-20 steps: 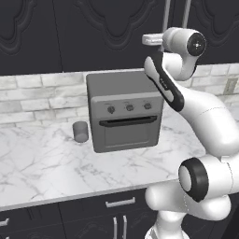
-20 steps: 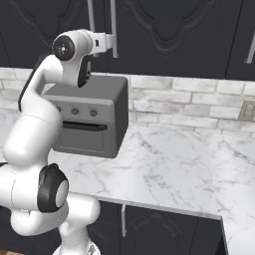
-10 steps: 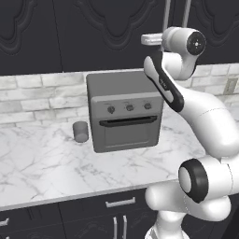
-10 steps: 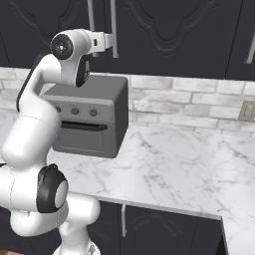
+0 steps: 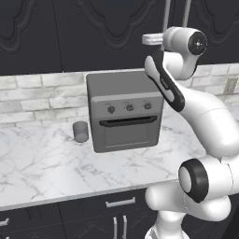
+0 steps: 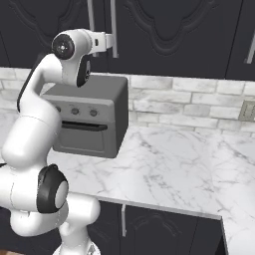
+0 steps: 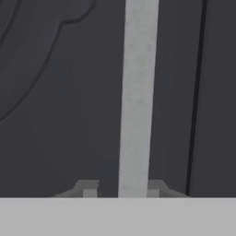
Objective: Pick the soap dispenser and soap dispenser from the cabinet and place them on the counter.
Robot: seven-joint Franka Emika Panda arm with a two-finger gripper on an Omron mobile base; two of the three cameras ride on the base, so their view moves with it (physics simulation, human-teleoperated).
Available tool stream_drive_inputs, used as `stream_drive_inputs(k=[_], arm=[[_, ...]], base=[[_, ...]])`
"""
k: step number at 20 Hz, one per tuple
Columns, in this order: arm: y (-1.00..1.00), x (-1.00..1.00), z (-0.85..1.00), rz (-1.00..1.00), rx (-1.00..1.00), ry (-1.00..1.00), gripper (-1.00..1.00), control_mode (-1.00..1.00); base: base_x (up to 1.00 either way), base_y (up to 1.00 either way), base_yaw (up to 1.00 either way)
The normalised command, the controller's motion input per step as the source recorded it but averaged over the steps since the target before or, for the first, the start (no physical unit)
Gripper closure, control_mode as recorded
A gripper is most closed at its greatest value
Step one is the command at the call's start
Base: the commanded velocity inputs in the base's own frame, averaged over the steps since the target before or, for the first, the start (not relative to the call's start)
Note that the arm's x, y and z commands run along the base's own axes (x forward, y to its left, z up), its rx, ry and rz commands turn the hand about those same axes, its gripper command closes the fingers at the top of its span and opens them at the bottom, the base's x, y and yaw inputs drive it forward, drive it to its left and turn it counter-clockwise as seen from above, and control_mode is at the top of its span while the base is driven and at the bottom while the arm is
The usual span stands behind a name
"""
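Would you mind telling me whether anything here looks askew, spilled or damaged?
Nothing stands out: the cabinet doors are shut, the toaster oven and grey cup stand upright on the counter, nothing spilled.

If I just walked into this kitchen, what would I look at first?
Probably the big white robot arm, reaching up to the black cabinet with its gripper open around a long silver handle. Below the doors, a grey toaster oven sits on the white marble counter against the brick wall. A small grey cup stands just left of the oven.
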Motion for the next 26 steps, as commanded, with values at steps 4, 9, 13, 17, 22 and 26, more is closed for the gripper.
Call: stream_drive_inputs(k=[4, 9, 13, 17, 22, 26], arm=[[0.00, -0.04, 0.19, 0.00, 0.00, 0.00, 1.00, -1.00], [0.00, -0.14, 0.25, -0.01, 0.00, 0.00, 1.00, -1.00], [0.00, -0.26, 0.33, -0.03, 0.00, -0.02, 1.00, -1.00], [-0.03, -0.45, 0.37, -0.05, -0.01, -0.02, 1.00, -1.00], [-0.05, -0.57, 0.41, -0.07, -0.02, -0.04, 1.00, -1.00], [-0.03, -0.59, 0.51, -0.07, -0.05, -0.03, 1.00, -1.00]], base=[[0.00, 0.00, 0.00], [0.00, 0.00, 0.00], [0.00, 0.00, 0.00], [0.00, 0.00, 0.00], [0.00, 0.00, 0.00], [0.00, 0.00, 0.00]])
